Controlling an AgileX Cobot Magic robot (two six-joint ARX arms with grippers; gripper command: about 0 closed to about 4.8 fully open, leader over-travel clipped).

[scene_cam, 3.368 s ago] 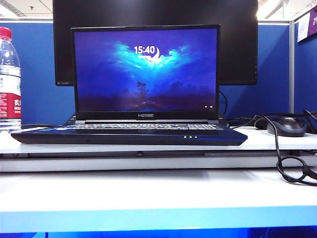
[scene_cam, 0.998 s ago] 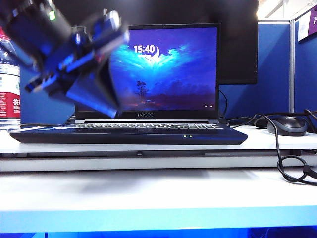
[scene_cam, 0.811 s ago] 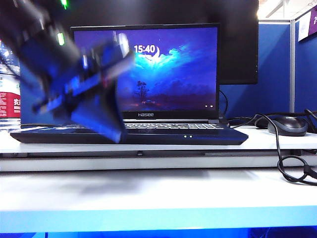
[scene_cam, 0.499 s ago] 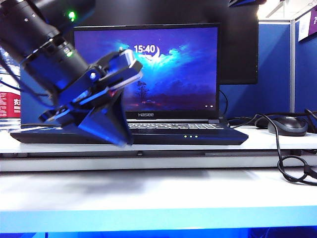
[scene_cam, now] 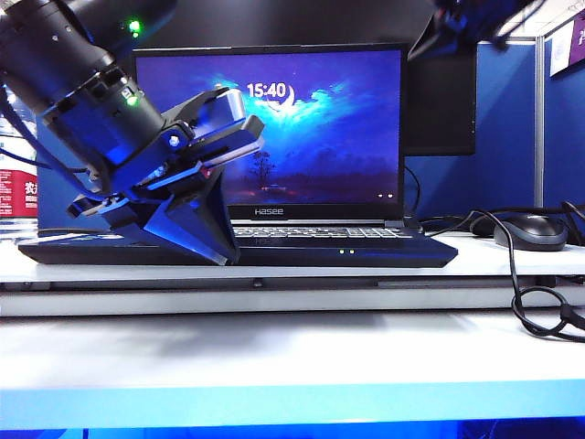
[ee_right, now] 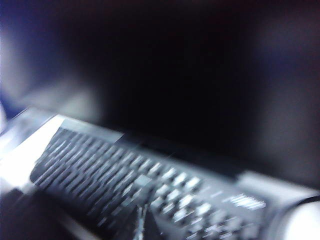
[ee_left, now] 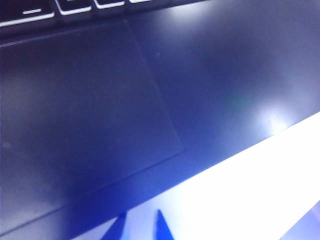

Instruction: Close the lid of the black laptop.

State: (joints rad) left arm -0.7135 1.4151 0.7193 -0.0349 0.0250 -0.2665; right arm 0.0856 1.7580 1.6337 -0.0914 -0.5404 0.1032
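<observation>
Lid [scene_cam: 270, 128] upright, top edge running side to side; right hand [scene_cam: 466, 23], grip shut, hovers nearest it; left hand [scene_cam: 174, 197], fingers apart, low by the black laptop [scene_cam: 393, 251] front.

Matt black laptop [scene_cam: 274, 249] palm rest, glossy lit lid [scene_cam: 270, 128], smooth white table [scene_cam: 292, 352], glossy plastic mouse [scene_cam: 529, 232]

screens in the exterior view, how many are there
2. The black laptop has its lid upright and lit, mid-table; a larger dark monitor stands right behind it, mostly hidden. The left tool covers the lid's lower left.
</observation>
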